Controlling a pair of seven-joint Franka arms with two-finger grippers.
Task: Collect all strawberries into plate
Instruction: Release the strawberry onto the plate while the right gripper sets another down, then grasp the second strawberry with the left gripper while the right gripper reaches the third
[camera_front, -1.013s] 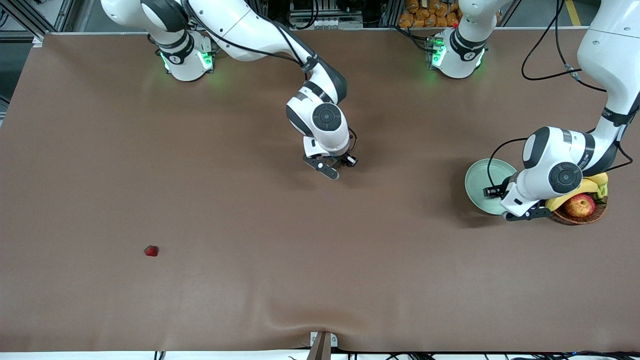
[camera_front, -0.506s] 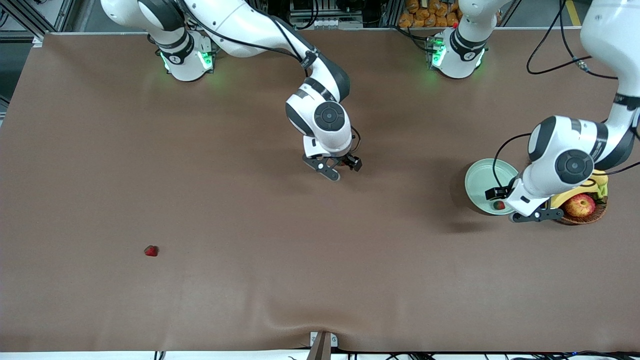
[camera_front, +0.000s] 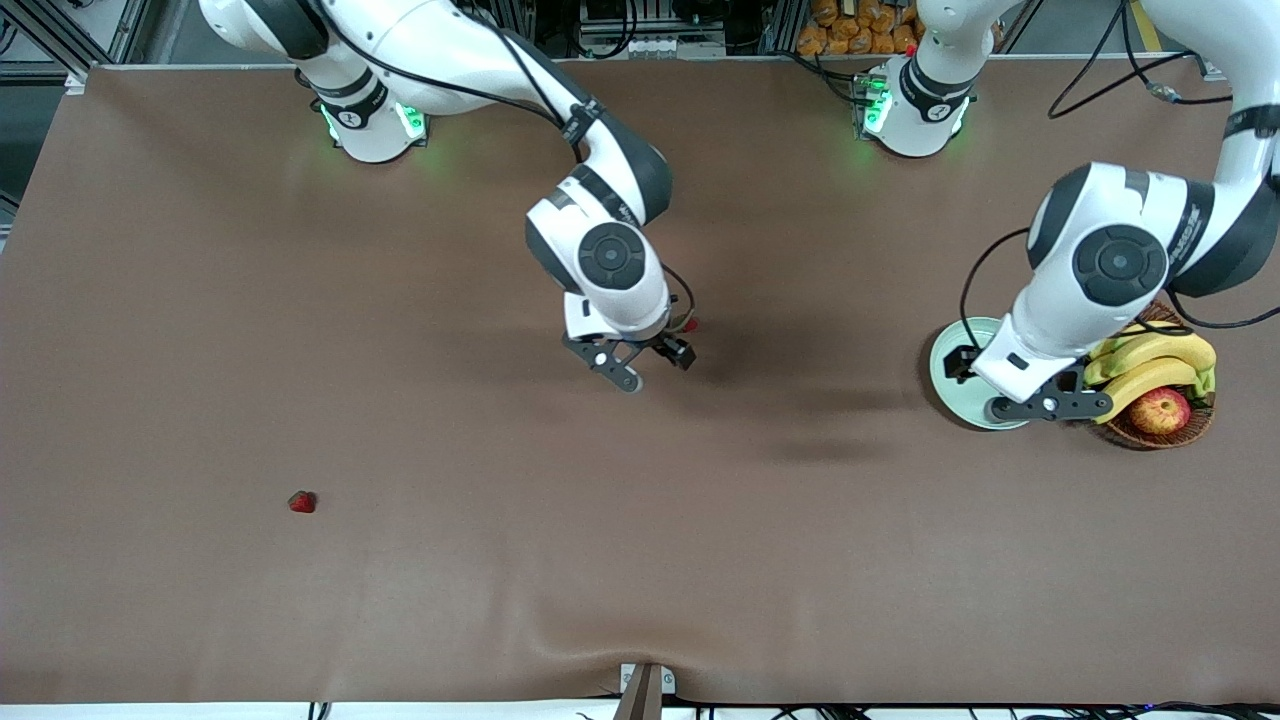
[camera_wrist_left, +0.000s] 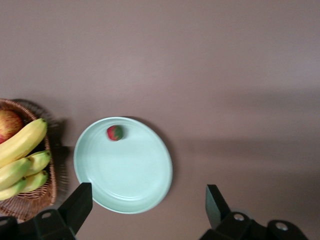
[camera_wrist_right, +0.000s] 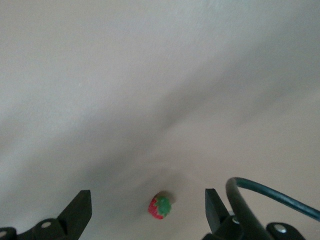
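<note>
One strawberry (camera_wrist_left: 115, 132) lies in the pale mint-green plate (camera_wrist_left: 130, 175), near its rim. The plate (camera_front: 948, 382) stands beside the basket at the left arm's end of the table. My left gripper (camera_front: 985, 388) hangs open and empty above the plate (camera_wrist_left: 147, 205); it hides that berry in the front view. My right gripper (camera_front: 655, 367) is open over mid-table, with a second strawberry (camera_wrist_right: 160, 206) on the cloth below, between its fingers; a bit of red (camera_front: 692, 325) shows beside it. A third strawberry (camera_front: 302, 501) lies alone, nearer the front camera, toward the right arm's end.
A brown wicker basket (camera_front: 1150, 437) with bananas (camera_front: 1150, 357) and a red-yellow apple (camera_front: 1160, 410) stands right beside the plate; it also shows in the left wrist view (camera_wrist_left: 47, 192). The brown cloth has a fold near the front edge (camera_front: 640, 650).
My left gripper has risen from the plate, leaving a strawberry in it. My right gripper has shifted a little toward the right arm's end and the front camera.
</note>
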